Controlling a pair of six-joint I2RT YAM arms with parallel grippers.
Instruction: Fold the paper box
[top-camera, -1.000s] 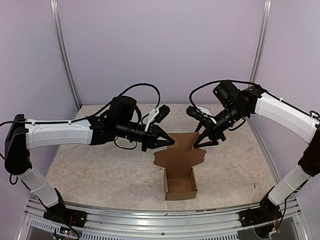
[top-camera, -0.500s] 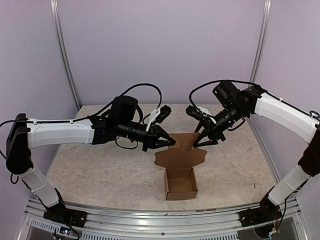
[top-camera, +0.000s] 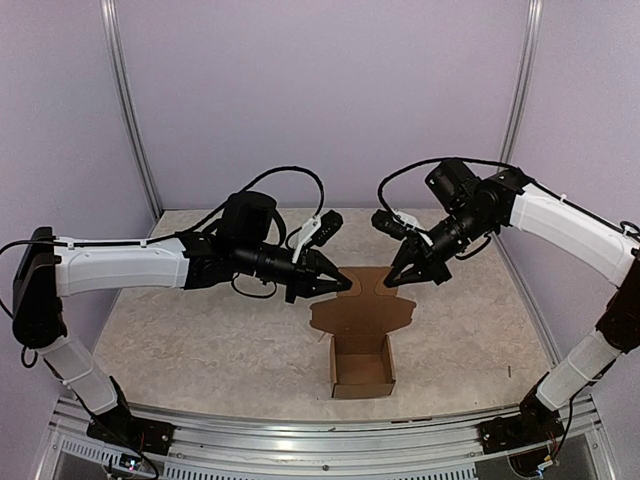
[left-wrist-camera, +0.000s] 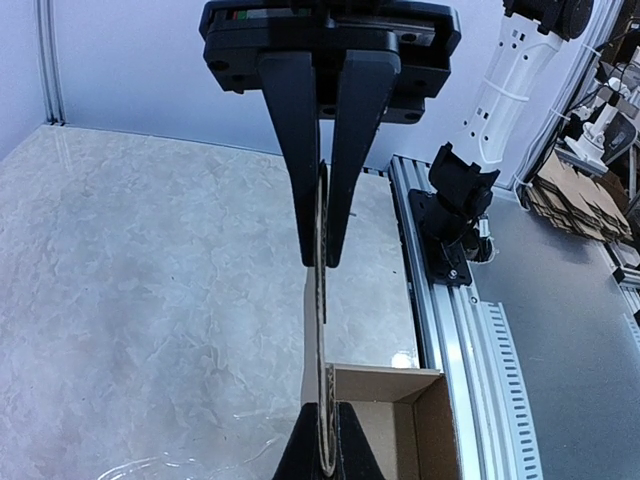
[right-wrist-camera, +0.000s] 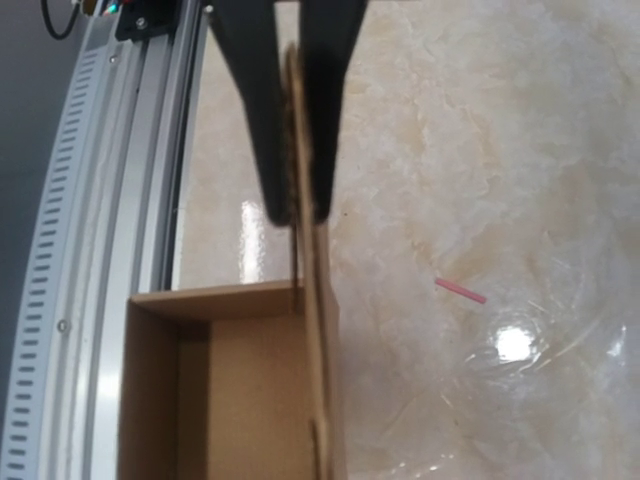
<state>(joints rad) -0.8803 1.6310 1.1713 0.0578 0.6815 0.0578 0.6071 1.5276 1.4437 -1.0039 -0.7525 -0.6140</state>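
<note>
Overhead, paper box: a brown paper box is seen on the table, near its front edge, between the two arm bases, with its top open.
Overhead, lid flap: the lid flap is raised from the box's far wall, and its long edge is laid left to right.
Overhead, left gripper: the left gripper is closed on the flap's upper left edge.
Overhead, right gripper: the right gripper is closed on the upper right edge; both arms are judged equally near.
Left wrist, jaws: the fingers are pressed together on thin card seen edge-on.
Left wrist, box: the open body is shown below and beyond the fingertips, beside the rail.
Right wrist, jaws: the card edge is pinched between shut fingers.
Right wrist, box: the open cavity is shown below the jaws, toward the rail.
Key relation: the box opening lies on the near side of both jaws, so the flap is judged to be not yet swung forward and down over it.
</note>
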